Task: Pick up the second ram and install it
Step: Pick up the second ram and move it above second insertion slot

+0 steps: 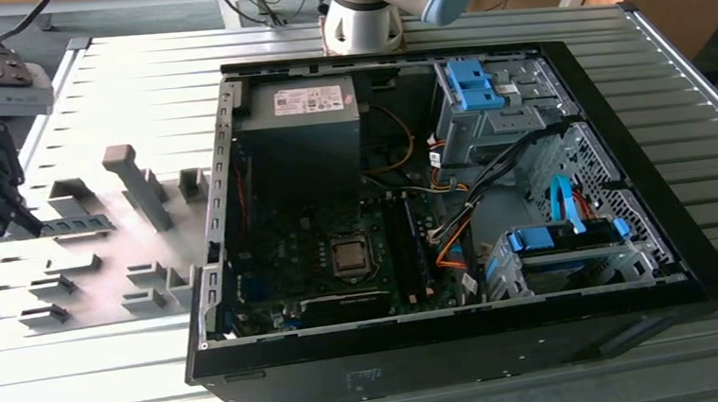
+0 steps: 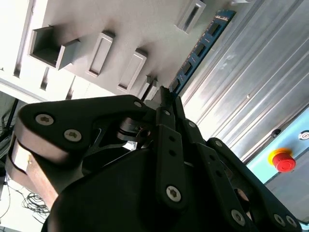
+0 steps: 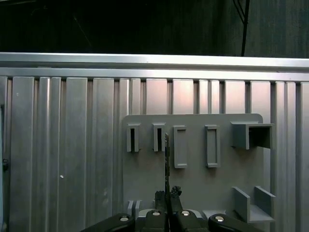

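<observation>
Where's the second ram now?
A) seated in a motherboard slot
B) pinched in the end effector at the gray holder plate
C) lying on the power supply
B: in the second wrist view the end effector is shut on the second ram at the gray holder plate.

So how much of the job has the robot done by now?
Done: the grab. The gripper is shut on one end of the second ram.
In hand: the stick is over the grey holder plate on the exterior view's left, apart from the open computer case.
Left: it is not on the motherboard yet.
</observation>
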`<action>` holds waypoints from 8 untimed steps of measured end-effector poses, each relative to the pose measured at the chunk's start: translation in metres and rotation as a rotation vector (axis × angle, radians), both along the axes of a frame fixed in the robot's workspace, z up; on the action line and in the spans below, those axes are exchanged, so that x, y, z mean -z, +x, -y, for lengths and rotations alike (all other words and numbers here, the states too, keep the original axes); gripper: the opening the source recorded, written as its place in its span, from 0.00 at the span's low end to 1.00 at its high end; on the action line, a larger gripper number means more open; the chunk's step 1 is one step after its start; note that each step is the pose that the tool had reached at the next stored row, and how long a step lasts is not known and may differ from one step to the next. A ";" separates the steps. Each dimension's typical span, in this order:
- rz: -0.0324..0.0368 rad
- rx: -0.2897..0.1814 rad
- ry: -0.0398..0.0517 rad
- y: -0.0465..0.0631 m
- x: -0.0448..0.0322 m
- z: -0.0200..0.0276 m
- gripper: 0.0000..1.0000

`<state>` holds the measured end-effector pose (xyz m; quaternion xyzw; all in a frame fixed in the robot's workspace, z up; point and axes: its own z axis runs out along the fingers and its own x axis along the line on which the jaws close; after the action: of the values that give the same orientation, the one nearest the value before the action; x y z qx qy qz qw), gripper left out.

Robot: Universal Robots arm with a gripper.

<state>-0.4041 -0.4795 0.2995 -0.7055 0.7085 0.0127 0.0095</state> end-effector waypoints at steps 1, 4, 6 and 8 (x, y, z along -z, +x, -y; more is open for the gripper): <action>0.0001 0.000 0.0000 0.000 -0.0013 0.0000 0.14; -0.0001 0.000 0.0000 0.000 -0.0052 0.0000 0.14; -0.0001 0.000 -0.0001 0.000 -0.0070 0.0000 0.14; -0.0001 0.000 0.0000 0.000 -0.0085 0.0000 0.14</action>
<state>-0.4041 -0.4795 0.3080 -0.7055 0.7085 0.0127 0.0094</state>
